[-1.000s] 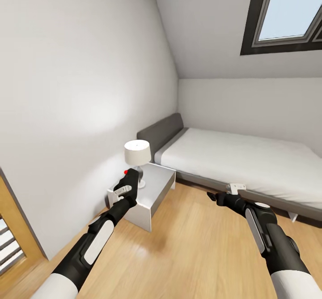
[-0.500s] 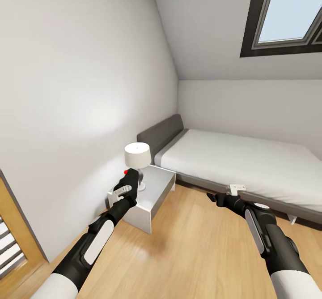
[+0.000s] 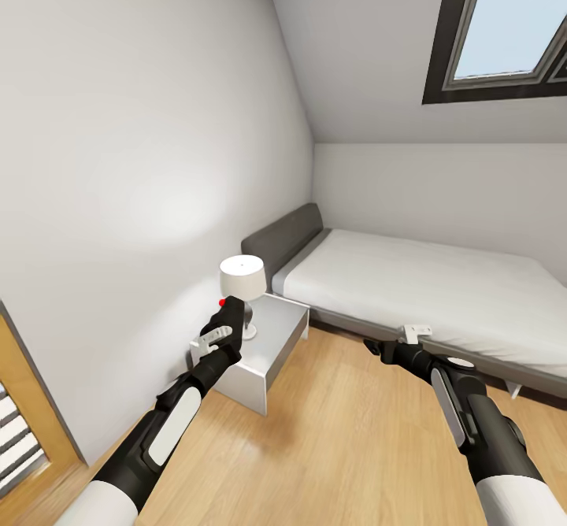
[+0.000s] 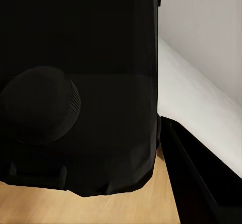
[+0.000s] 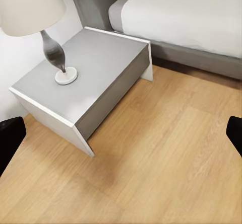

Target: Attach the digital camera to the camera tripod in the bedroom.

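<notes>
- Your left gripper [image 3: 223, 323] is closed around the digital camera [image 3: 221, 326]: in the head view a black body sits between the fingers with a red button at its top, held up over the near corner of the nightstand [image 3: 272, 338].
- In the left wrist view the digital camera [image 4: 80, 83] blocks most of the frame as a dark mass with a round knurled dial, so you can read the grip there but almost nothing of the room beyond.
- Your right gripper [image 3: 376, 347] carries nothing; the right wrist view shows its two dark fingertips at the frame's opposite edges, spread wide, with bare wood floor between them.
- Taking the nightstand as the landmark: the lamp [image 3: 241, 279] stands on its top near the wall, the bed [image 3: 425, 290] runs away from its far side, and your right gripper hovers over the floor off its open front.
- The camera tripod is not in these pictures, so you cannot yet judge which way it lies from the held camera; likely you must turn the base to find it.
- The right wrist view gives the nightstand [image 5: 85, 88] top and lamp [image 5: 35, 17] clearly.
</notes>
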